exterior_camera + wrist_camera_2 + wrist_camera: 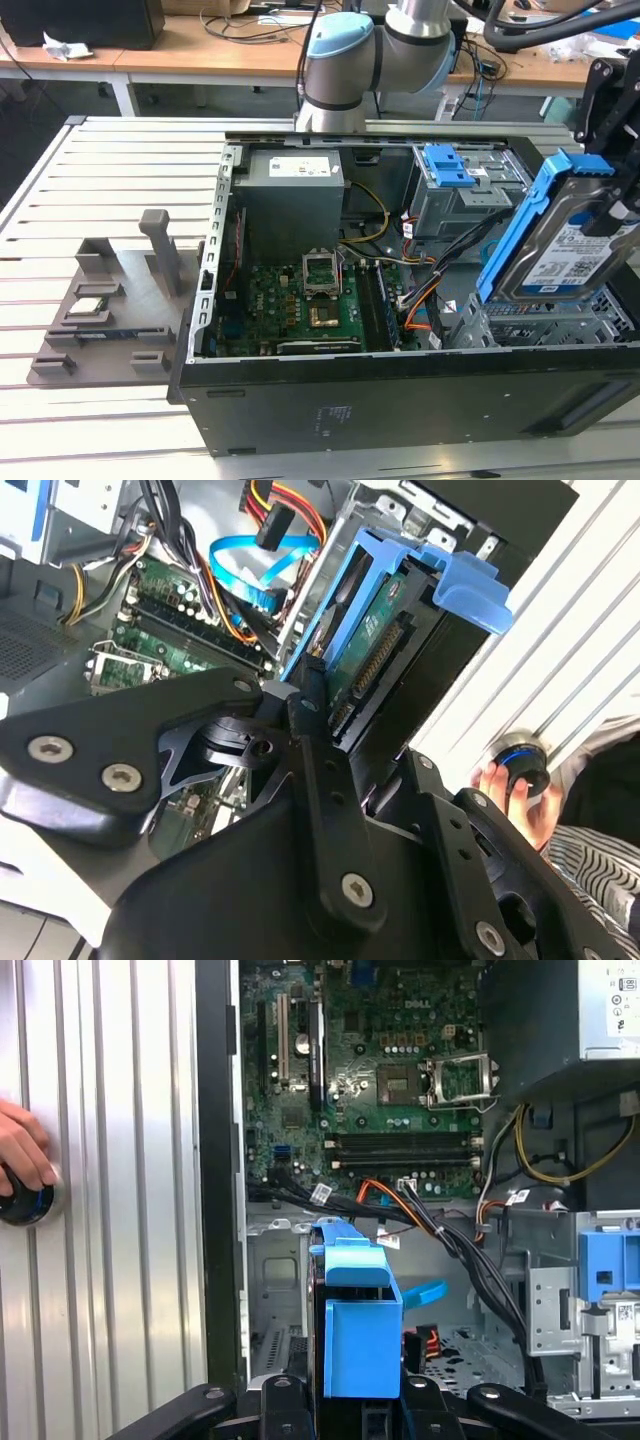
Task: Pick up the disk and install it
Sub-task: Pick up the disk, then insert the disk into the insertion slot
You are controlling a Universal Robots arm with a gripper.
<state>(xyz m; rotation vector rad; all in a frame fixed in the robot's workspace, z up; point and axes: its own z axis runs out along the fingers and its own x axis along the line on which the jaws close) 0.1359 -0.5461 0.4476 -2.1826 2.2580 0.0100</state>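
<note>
Our gripper (362,738) is closed tight on the disk (560,240), which hangs tilted at the exterior view's right. Its lower end sits just above the metal drive cage (540,325) in the lower right corner of the computer case (330,410). To seat it well, we judge the blue rails should square up with the cage and the cables (450,255) should be kept from snagging.

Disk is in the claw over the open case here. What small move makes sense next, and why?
Probably level the disk and ease it down toward the metal drive cage. The claw holds it steeply tilted, with its lower end close to that cage at the exterior view's right, so it is not yet seated.
</note>
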